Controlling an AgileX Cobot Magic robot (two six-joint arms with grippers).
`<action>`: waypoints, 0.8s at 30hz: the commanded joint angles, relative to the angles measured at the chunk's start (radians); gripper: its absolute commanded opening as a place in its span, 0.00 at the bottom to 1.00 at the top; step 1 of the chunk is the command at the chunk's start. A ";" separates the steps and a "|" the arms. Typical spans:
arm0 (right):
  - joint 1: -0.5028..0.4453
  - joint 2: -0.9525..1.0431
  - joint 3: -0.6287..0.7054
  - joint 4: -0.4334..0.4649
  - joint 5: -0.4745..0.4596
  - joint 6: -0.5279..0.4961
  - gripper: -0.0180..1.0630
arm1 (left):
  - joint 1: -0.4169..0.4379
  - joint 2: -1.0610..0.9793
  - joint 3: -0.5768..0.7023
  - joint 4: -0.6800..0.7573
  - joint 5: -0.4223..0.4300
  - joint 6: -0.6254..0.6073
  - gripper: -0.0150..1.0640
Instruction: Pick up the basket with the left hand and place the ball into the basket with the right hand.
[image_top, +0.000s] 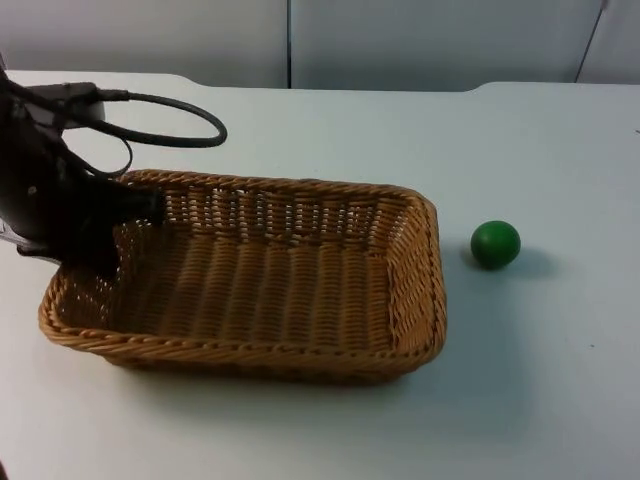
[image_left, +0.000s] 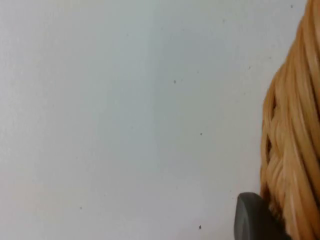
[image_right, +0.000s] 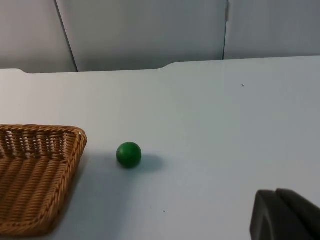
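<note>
While left gripper (image_top: 125, 225) meets basket (image_top: 300, 345) — ball (image_top: 495, 244) apart.

A white counter (image_top: 300, 130) spreads flat beneath and ahead of the left pincer, its surface bare and matte with a few tiny dark specks (image_left: 174, 81). Beyond the pincer, at the far edge of the counter, a grey partition wall (image_top: 400, 40) rises upright, divided by thin vertical seams (image_top: 289, 45). The counter's far edge shows a shallow step (image_right: 165, 66) where it meets the wall.
</note>
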 joint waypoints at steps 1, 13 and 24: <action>-0.008 -0.005 0.003 0.004 -0.014 -0.003 0.02 | 0.018 -0.021 -0.002 -0.043 -0.005 -0.004 0.01; -0.008 -0.005 0.003 0.004 -0.014 -0.003 0.02 | 0.025 -0.173 -0.002 -0.247 0.060 0.098 0.01; -0.008 -0.005 0.003 0.004 -0.014 -0.003 0.02 | 0.081 -0.187 0.024 -0.364 0.139 0.155 0.01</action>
